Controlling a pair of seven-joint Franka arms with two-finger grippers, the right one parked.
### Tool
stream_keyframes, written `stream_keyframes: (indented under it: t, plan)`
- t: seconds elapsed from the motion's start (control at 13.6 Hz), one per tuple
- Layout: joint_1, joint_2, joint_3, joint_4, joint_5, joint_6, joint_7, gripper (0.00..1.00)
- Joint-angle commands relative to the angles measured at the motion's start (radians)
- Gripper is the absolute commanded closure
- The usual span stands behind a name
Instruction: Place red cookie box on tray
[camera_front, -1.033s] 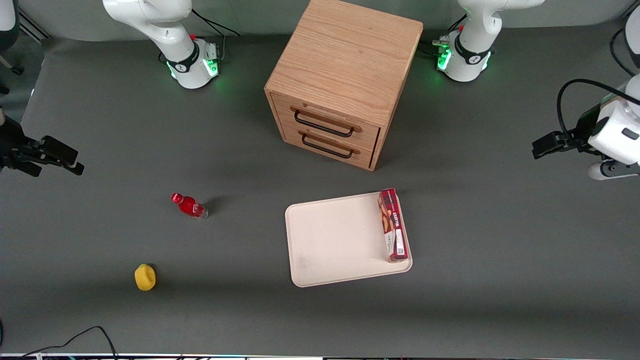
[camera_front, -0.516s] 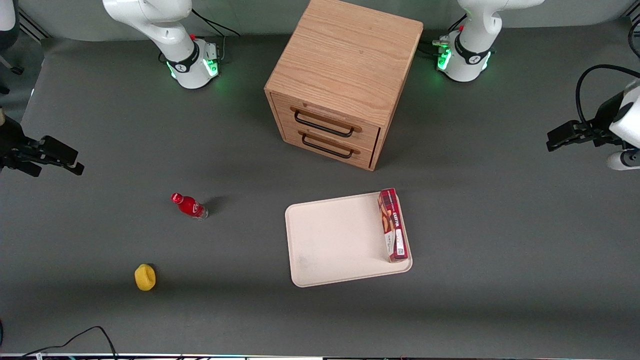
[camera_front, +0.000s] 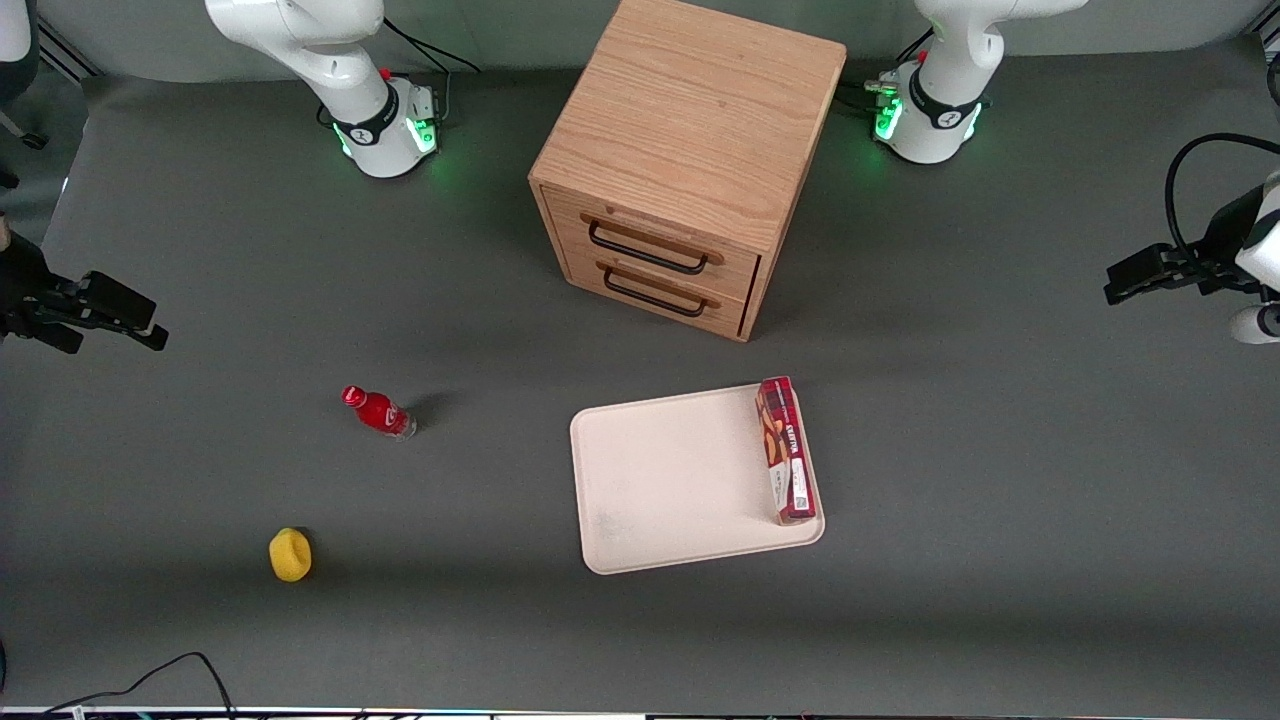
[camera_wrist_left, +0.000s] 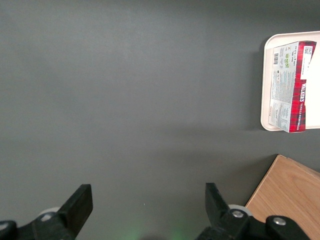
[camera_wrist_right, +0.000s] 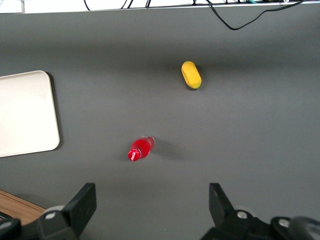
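While the front view shows the red cookie box (camera_front: 786, 450) lying flat on the tray (camera_front: 680, 480), along the rim toward the working arm's end, the pincer (camera_front: 1125, 285) hangs well apart over bare worktop (camera_front: 1000, 500); judged step is retreat, best kept high and clear of the tray. Box's long axis runs toward the front camera, white label patch at the nearer end. Left wrist view: box (camera_wrist_left: 290, 86) inside the tray (camera_wrist_left: 264, 100) edge, pincer (camera_wrist_left: 148, 207) fingers spread, nothing between them.

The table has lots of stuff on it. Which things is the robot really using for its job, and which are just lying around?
For the job:
- red cookie box, lying on the tray along one edge
- tray
- gripper, open, holding nothing, high over the working arm's end of the table

Just lying about:
- small red bottle
- yellow thing
- wooden drawer cabinet
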Motion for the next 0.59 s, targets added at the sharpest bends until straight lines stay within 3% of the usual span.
stream_keyframes:
  t: [0.0,0.52]
  plan:
    - [0.004,0.012,0.0,0.025,0.002,-0.017,0.028,0.0]
    - [0.006,-0.012,-0.002,0.015,0.008,-0.04,0.049,0.0]
